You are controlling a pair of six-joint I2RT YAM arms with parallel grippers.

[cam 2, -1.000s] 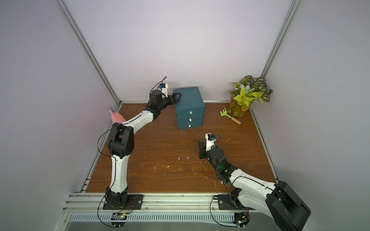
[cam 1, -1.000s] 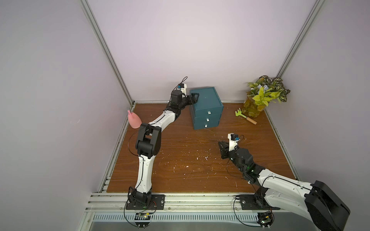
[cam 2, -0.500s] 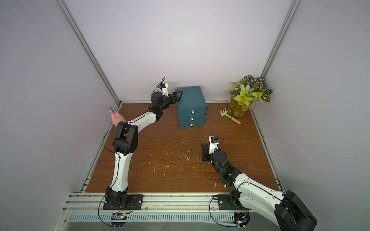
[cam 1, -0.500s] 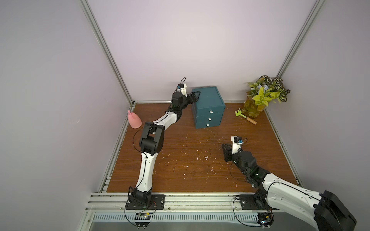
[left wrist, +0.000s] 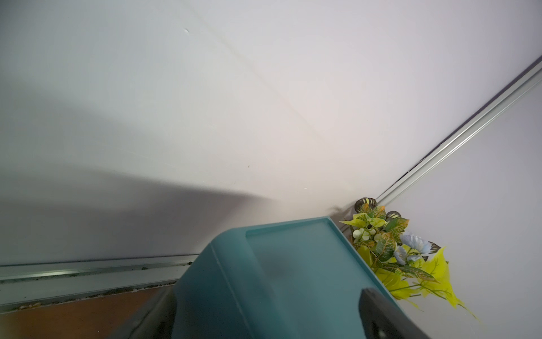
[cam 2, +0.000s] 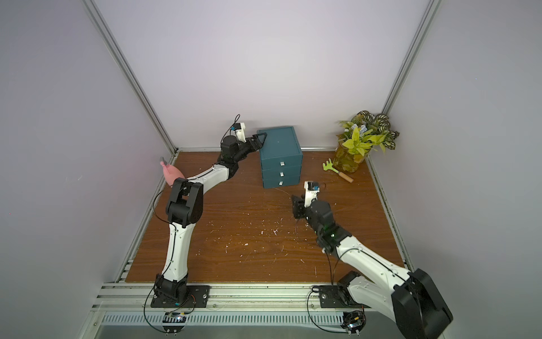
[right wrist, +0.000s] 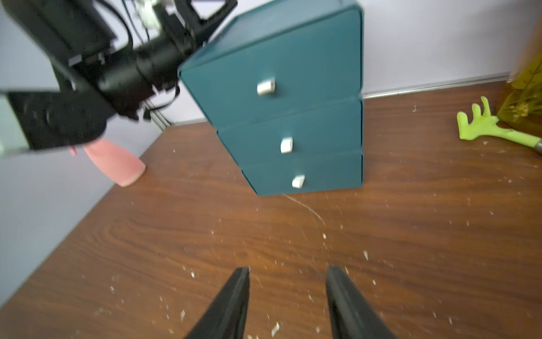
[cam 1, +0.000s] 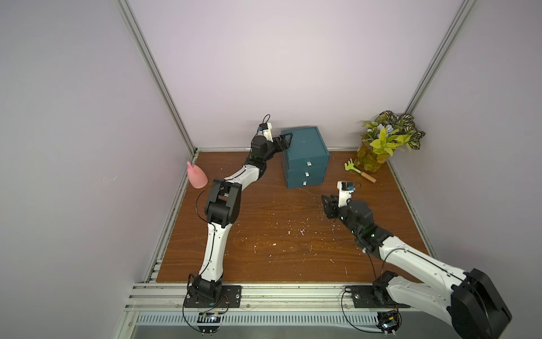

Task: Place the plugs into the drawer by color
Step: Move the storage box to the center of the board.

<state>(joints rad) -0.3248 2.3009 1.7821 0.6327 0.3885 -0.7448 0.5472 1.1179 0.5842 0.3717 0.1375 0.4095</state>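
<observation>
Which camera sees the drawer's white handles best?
The right wrist view: the drawer faces it close, all three white handles large. Both top views show them as tiny specks; the left wrist view shows only the drawer top.

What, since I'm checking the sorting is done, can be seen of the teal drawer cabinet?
The drawer cabinet is dark teal, boxy, plastic-looking: three stacked drawers, all shut, each with a white tab handle. It stands upright on the table near the back wall. The left gripper sits at its upper edge, jaws apart; contact unclear.
</observation>
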